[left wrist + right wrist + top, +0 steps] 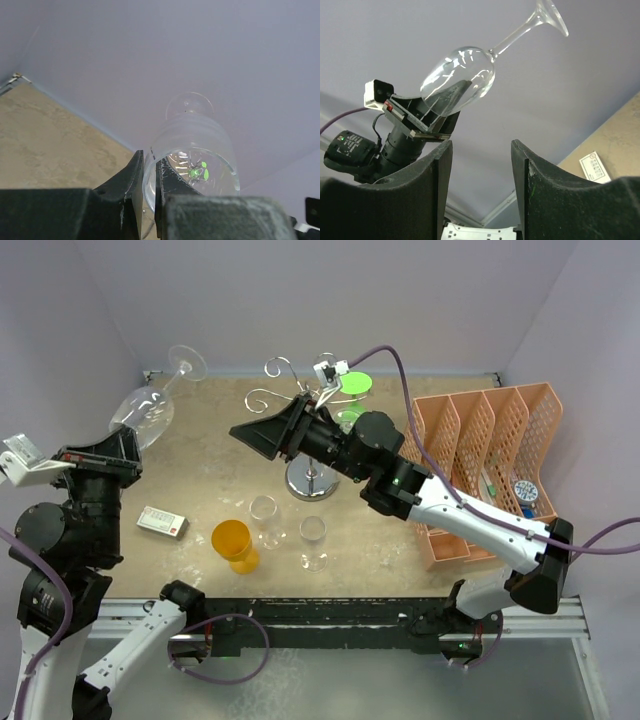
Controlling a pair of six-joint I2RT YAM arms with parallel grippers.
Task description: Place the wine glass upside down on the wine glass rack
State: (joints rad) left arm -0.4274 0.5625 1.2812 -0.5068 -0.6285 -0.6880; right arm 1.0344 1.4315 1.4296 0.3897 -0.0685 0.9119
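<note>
- Currently the left gripper (126, 443) is clenched on the bowl of the wine glass (140, 412), holding it in the air over the far left of the table (200, 475).
- The glass lies tilted: its rim is at the gripper, and its stem and foot point away toward the back wall. One finger (131, 182) sits outside the bowl; the other appears to be inside the rim.
- The wine glass rack (310, 483) stands upright near the table's middle, well apart from the glass. The right arm partly covers its post, and the scroll arms show beyond it.
- The right gripper (247, 432) is released, jaws spread and holding nothing. It hovers just left of the rack, facing the held glass.
- Toward the near edge stand a yellow cup (233, 543) and two clear glasses (264, 512), with a small box (162, 523) lying to their left.
- An orange lattice organiser (500, 430) sits at the right.
</note>
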